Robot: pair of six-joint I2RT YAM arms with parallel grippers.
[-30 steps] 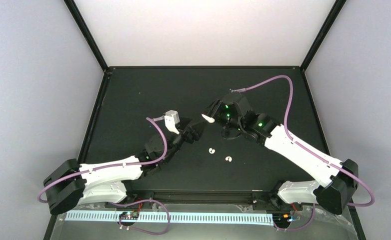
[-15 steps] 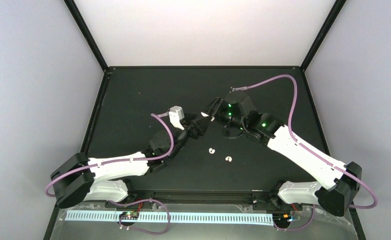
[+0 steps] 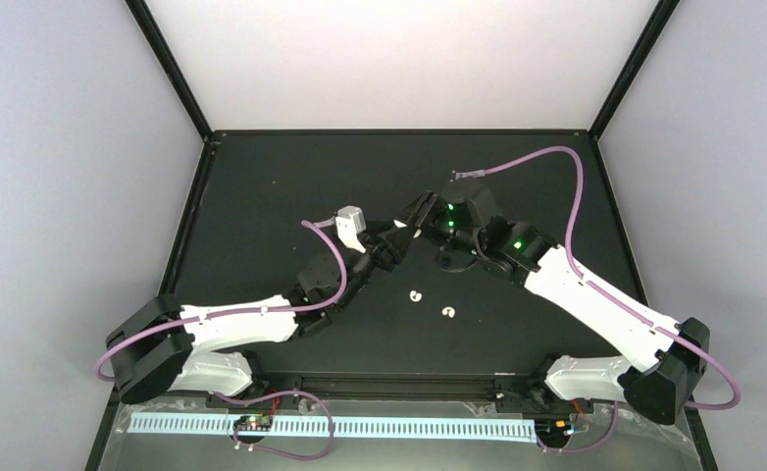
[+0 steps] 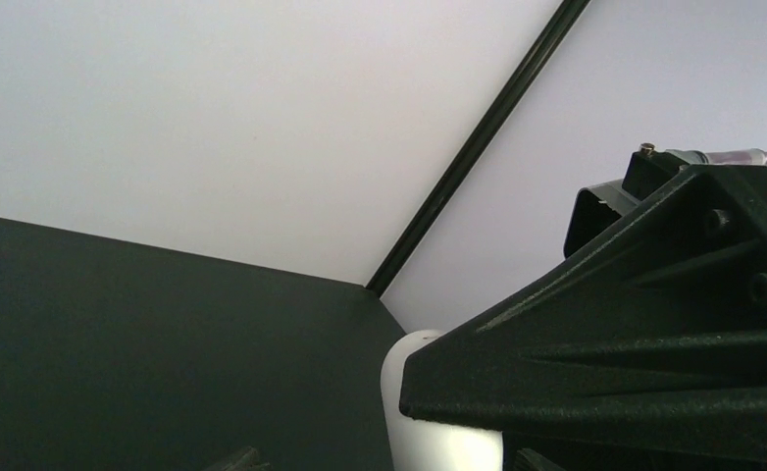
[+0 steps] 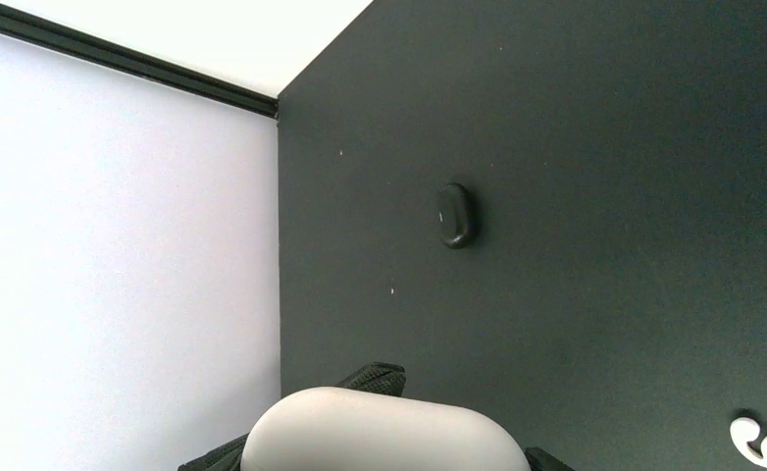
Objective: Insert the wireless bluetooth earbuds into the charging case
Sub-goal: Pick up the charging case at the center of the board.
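Observation:
My right gripper [image 3: 411,222] is shut on the white charging case [image 5: 384,434] and holds it above the middle of the black table; the case looks closed. It also shows in the left wrist view [image 4: 436,417]. My left gripper [image 3: 395,241] is open, tip to tip with the right one, its fingertips [image 4: 239,458] spread on either side of the case and apart from it. Two white C-shaped earbuds [image 3: 416,294] [image 3: 448,313] lie on the table in front of both grippers. One [image 5: 758,439] shows in the right wrist view. One black earbud [image 5: 455,215] lies alone on the table. The other black one is out of view.
The right gripper's black body [image 4: 654,334] fills the right of the left wrist view. A dark round shape [image 3: 454,261] lies under the right wrist; I cannot tell what it is. White walls with black corner posts [image 3: 169,69] enclose the table.
My left gripper has moved forward and right until it meets the case in the right gripper. The right gripper has shifted slightly to the right. The white earbuds have not moved.

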